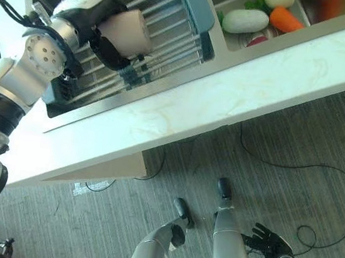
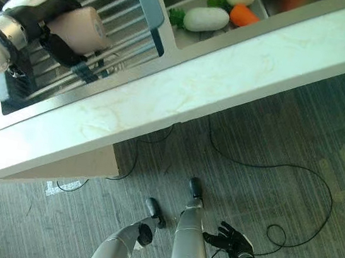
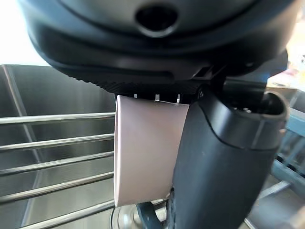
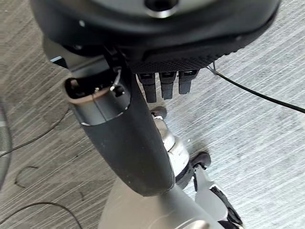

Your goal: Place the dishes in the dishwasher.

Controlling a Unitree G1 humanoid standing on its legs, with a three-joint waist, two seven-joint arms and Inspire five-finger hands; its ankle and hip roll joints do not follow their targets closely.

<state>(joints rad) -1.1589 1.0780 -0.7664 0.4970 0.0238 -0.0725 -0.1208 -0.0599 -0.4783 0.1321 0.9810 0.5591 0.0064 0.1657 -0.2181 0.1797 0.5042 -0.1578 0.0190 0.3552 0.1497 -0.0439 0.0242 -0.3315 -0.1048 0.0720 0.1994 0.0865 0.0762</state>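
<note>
1. Pale pink cup [image 1: 127,31] is clasped in my left hand [image 1: 101,21], thumb and fingers curled round its side, held above the steel-bar rack [image 1: 167,23] that lies across the sink [image 2: 76,84].
2. My right hand [image 1: 272,244] hangs low over the grey floor, well apart from the counter [image 1: 241,87], fingers loosely spread and carrying nothing.
3. Beside the rack, a basin holds vegetables: a white one [image 1: 245,21] and an orange carrot [image 1: 286,19].
4. I judge the task to be at an early stage: 1 cup is lifted, not yet loaded, and I see no dishwasher.
5. No readable writing or brand shows on the cup, rack or counter.
</note>
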